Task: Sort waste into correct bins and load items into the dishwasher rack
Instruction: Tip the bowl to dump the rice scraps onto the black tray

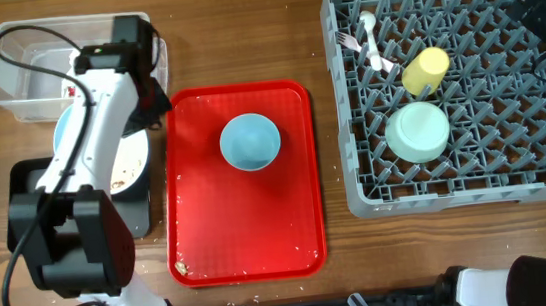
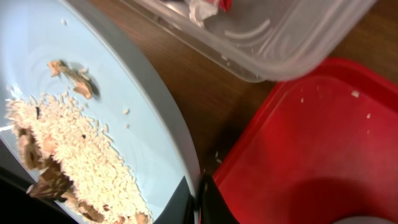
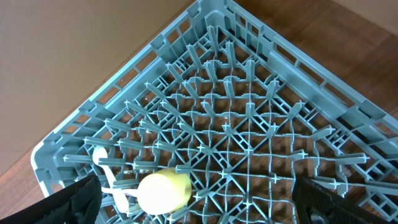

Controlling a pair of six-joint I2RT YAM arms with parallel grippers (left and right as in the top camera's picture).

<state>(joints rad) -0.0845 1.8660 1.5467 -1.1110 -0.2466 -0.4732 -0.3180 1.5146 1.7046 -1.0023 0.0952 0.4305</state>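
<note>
- At the left of the table, the left gripper (image 2: 199, 202) is pinched tight on the right rim of the large light blue plate (image 2: 106, 68), one finger on each side of the edge.
- White rice-like crumbs (image 2: 62, 143) are heaped on the plate's lower left, with brown food bits (image 2: 71, 78) among and above them.
- From overhead, the plate sits above the shallow black tray (image 1: 24, 179), mostly under the arm (whether it is resting or lifted, I cannot tell).
- Just beyond the plate is the clear plastic tub (image 2: 273, 43), with a scrap of white napkin (image 2: 199, 9) and red wrapper (image 2: 222, 4) inside.
- Beside it, the flat red serving tray (image 1: 250, 226) carries the small light blue bowl (image 1: 250, 141).
- Over at the right, the dishwasher rack (image 1: 458, 195) holds the yellow cup (image 1: 426, 69), mint green bowl (image 1: 418, 131), white fork (image 1: 347, 40) and spoon (image 1: 373, 43).
- Above the rack, the right gripper (image 3: 199, 199) hangs with fingers (image 3: 74, 199) spread wide, empty.
</note>
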